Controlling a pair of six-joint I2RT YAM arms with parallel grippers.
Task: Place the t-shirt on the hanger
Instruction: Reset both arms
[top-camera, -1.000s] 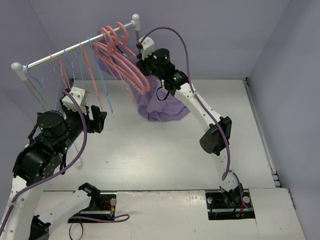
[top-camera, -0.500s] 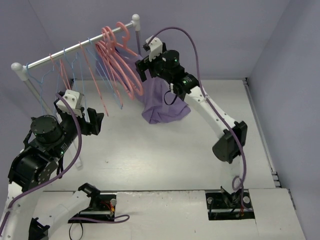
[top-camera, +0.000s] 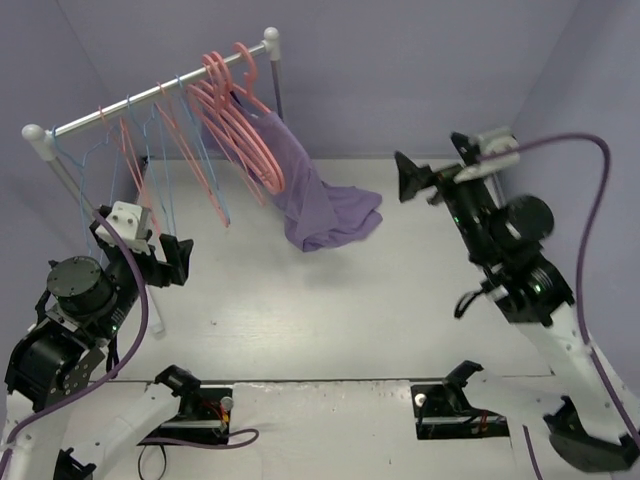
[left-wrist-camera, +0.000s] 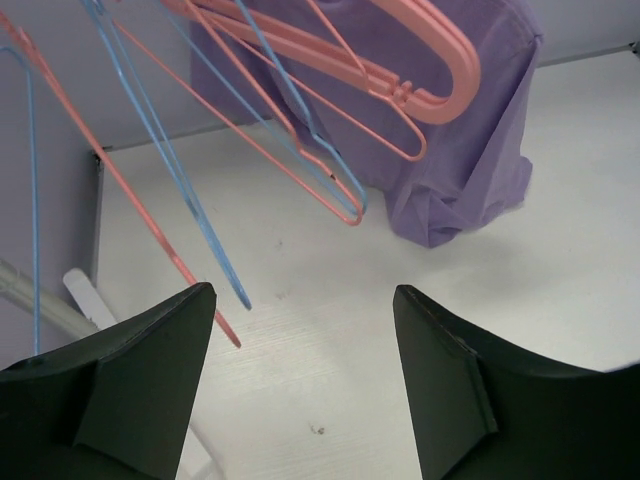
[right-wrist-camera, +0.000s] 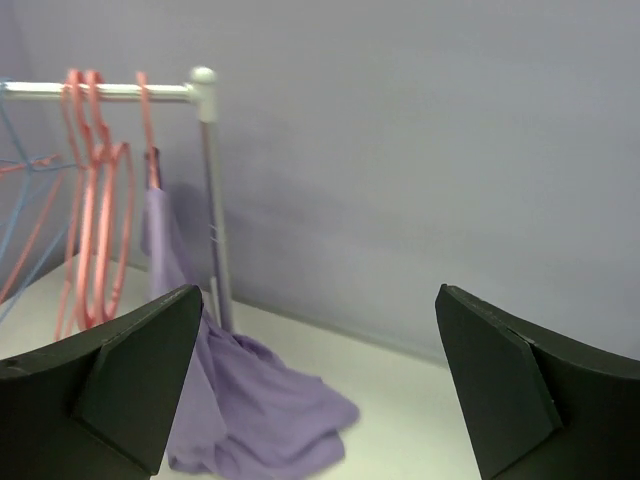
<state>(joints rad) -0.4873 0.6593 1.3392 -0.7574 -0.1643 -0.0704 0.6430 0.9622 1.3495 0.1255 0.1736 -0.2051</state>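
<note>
The purple t-shirt (top-camera: 320, 205) hangs from the right end of the rack, under the curled hook of a thick salmon-pink hanger (top-camera: 245, 130); its lower part lies bunched on the table. The right wrist view shows the t-shirt (right-wrist-camera: 250, 420) dropping from that hanger's hook (right-wrist-camera: 143, 110). My right gripper (top-camera: 430, 155) is open and empty, well to the right of the rack. My left gripper (top-camera: 145, 238) is open and empty, low at the left, below the wire hangers. In the left wrist view the t-shirt (left-wrist-camera: 460, 150) hangs behind the salmon hangers (left-wrist-camera: 420, 70).
A white rail (top-camera: 150, 100) on two posts carries thin blue wire hangers (top-camera: 150, 160) and thin pink-red ones (top-camera: 190, 170) left of the salmon group. Lilac walls close the back and both sides. The right post (right-wrist-camera: 212, 200) stands beside the shirt.
My right gripper opened at the rack's right end and drew far back to the right. The shirt stayed hanging there. My left arm pulled back down and left.
</note>
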